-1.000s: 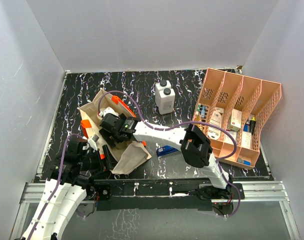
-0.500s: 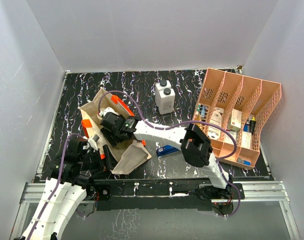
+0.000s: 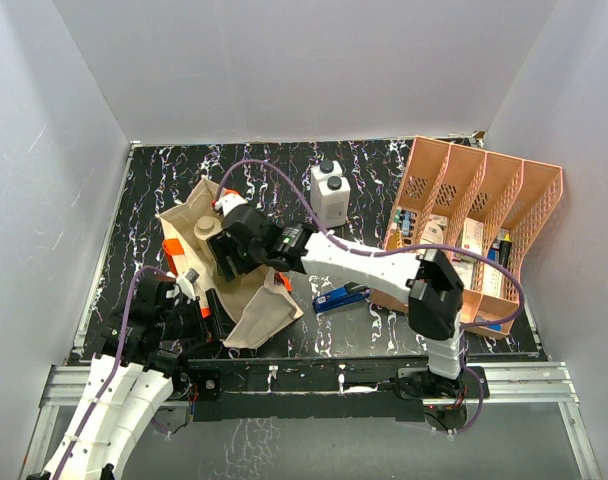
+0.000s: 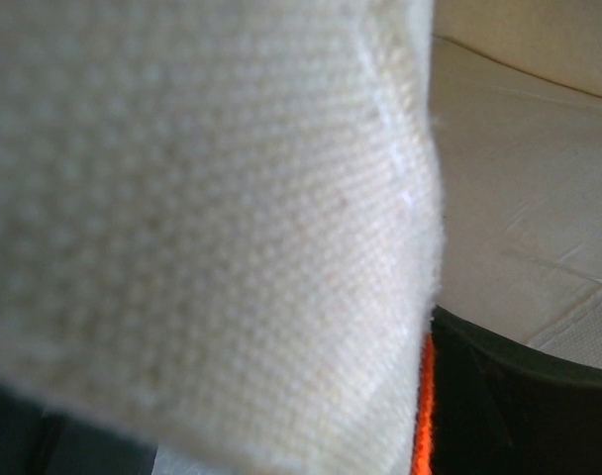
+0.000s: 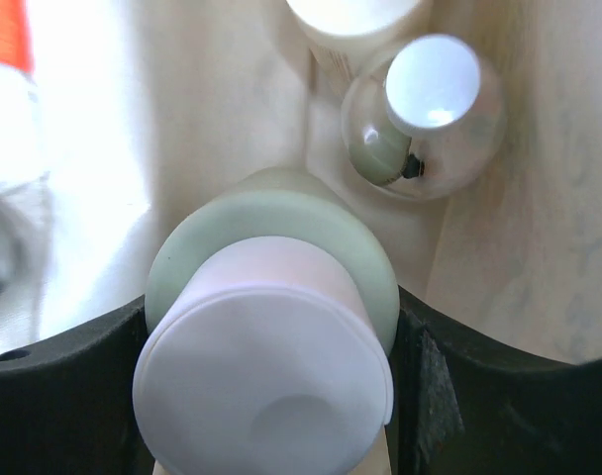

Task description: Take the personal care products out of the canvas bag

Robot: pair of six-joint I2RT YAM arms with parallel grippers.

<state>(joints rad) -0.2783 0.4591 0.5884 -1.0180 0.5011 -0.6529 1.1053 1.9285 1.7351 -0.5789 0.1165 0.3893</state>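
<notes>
Extraction step: right gripper (image 5: 271, 391) jaws clamp olive-tan cylindrical bottle (image 5: 271, 297) inside beige canvas bag (image 3: 259, 318). Left gripper (image 3: 199, 295) jaws: open. Next: lift clear of bag.

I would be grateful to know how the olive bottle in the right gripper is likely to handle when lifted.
The olive bottle looks rigid, smooth and round, so it may slip or twist in the right gripper. It seems large against the gripper, but it is probably light. Laid on its side, it would likely roll.
</notes>
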